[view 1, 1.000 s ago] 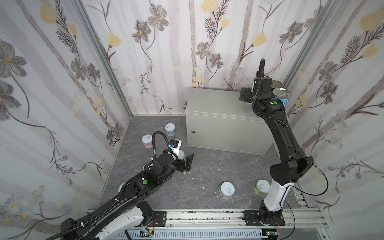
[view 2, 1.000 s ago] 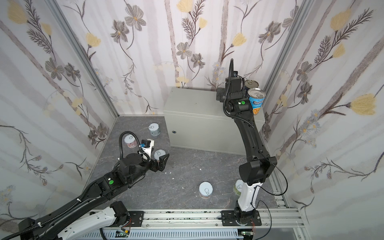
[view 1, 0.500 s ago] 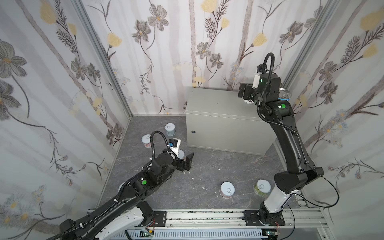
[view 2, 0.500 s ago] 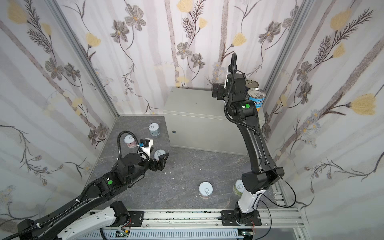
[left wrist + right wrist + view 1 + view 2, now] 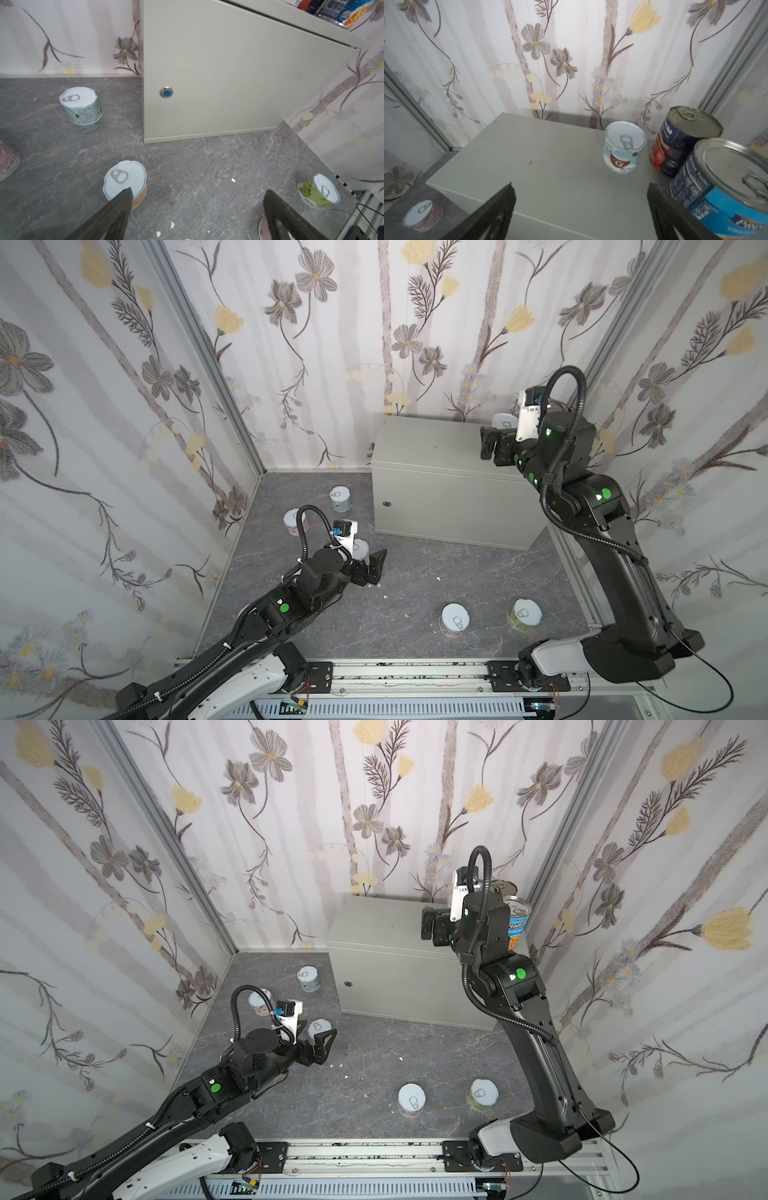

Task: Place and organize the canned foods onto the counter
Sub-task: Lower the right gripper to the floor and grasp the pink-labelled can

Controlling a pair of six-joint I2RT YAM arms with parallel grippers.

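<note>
The counter (image 5: 432,456) (image 5: 386,928) carries a short teal can (image 5: 623,149), a navy-and-red can (image 5: 679,143) and a blue soup can (image 5: 726,187) (image 5: 516,923) at its right end. My right gripper (image 5: 492,445) (image 5: 581,187) hovers open and empty over the counter top, left of those cans. On the floor stand a teal can (image 5: 340,498), a pink can (image 5: 294,521), an orange can (image 5: 360,549) (image 5: 125,180), another short can (image 5: 455,619) and a green can (image 5: 525,614). My left gripper (image 5: 371,568) (image 5: 198,193) is open and empty, low beside the orange can.
Flowered walls close in the back and both sides. The dark marbled floor (image 5: 415,585) has small white crumbs (image 5: 233,180). A metal rail (image 5: 415,672) runs along the front edge. The counter's round lock (image 5: 166,92) faces my left gripper.
My right arm's elbow has swung out to the right and its wrist has turned; the gripper stays open over the counter. The left arm has barely moved.
</note>
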